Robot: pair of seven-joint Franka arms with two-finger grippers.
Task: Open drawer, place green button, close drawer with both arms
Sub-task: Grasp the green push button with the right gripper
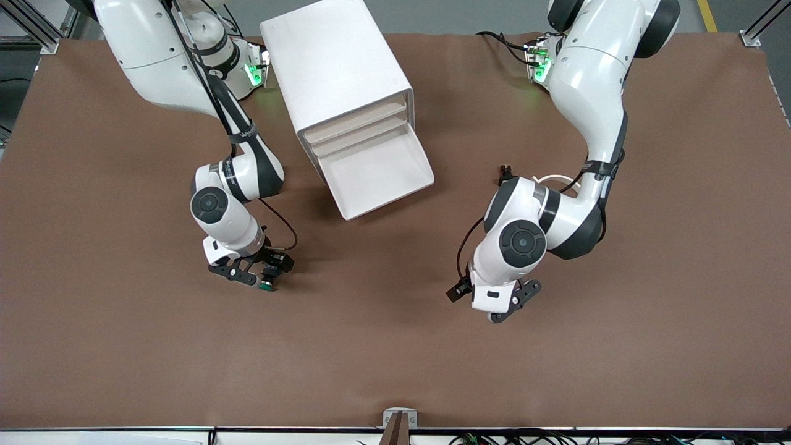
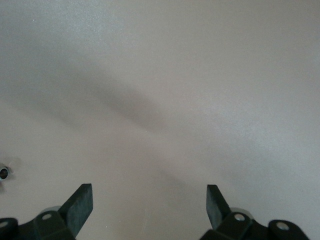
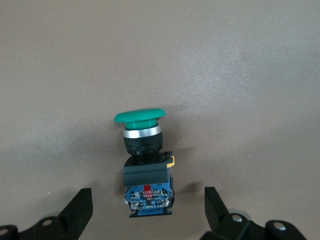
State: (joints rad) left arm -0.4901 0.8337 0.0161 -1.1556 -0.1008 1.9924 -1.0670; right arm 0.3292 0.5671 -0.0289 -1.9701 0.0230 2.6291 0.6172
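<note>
My right gripper is low over the brown table, toward the right arm's end and nearer the front camera than the cabinet. Its fingers stand wide apart, one on each side of the button, not touching it. The button lies on its side on the table: green cap, silver ring, black body, blue label on its base.

The cabinet sits toward the arms' bases. One drawer is pulled out, its white tray bare inside. The button lies well apart from the drawer and nearer the camera.

My left gripper waits over bare table toward the left arm's end, fingers wide apart, nothing between them.
</note>
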